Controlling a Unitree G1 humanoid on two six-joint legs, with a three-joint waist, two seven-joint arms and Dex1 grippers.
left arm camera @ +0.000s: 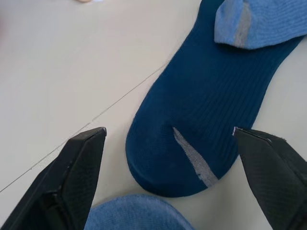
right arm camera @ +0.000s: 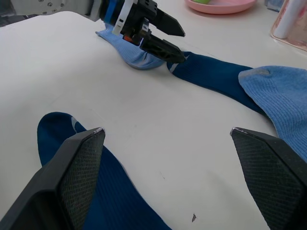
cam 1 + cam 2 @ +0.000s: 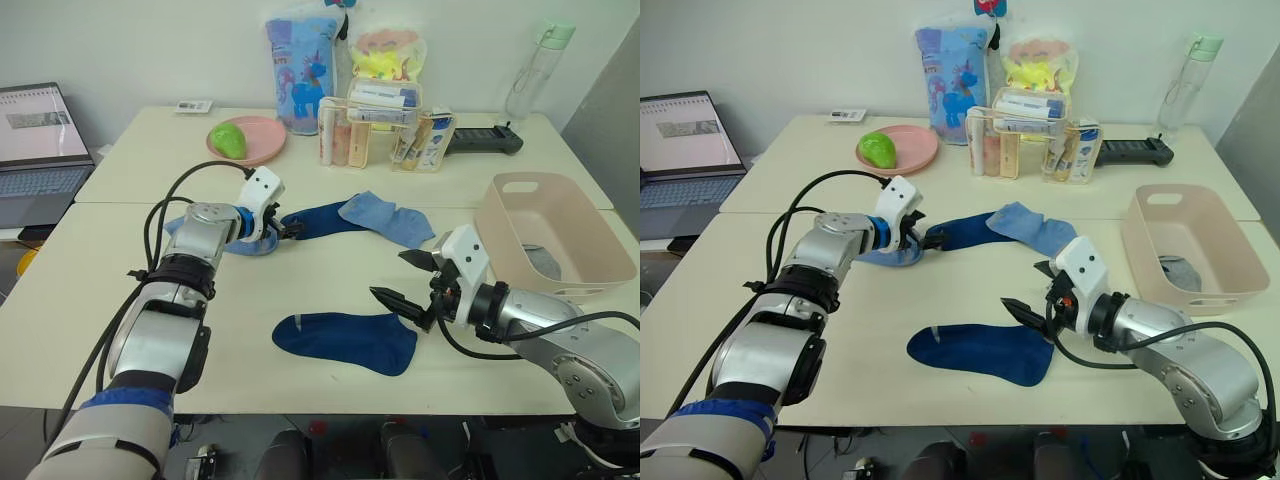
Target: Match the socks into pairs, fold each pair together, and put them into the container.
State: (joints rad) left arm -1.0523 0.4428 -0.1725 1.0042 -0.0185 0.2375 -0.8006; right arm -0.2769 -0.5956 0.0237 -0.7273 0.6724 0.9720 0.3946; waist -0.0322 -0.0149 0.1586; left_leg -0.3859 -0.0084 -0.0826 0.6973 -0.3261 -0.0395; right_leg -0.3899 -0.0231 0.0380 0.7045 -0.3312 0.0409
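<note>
My left gripper [image 3: 293,228] is open just above the table, its fingers astride the toe of a dark navy sock [image 1: 192,120] that lies stretched toward the middle. A light blue sock [image 3: 250,245] is bunched under that wrist. Another light blue sock [image 3: 390,218] overlaps the navy sock's far end. A second navy sock [image 3: 345,340] lies flat near the front edge. My right gripper [image 3: 388,275] is open and hovers just above and to the right of its cuff end. The pale pink container [image 3: 590,235] stands at the right with a grey sock [image 3: 545,262] inside.
At the back of the table are a pink plate [image 3: 262,135] with a green object, a clear organiser [image 3: 380,125] of small items, two bags, a bottle [image 3: 535,70] and a black device [image 3: 485,140]. A laptop [image 3: 40,140] sits off to the left.
</note>
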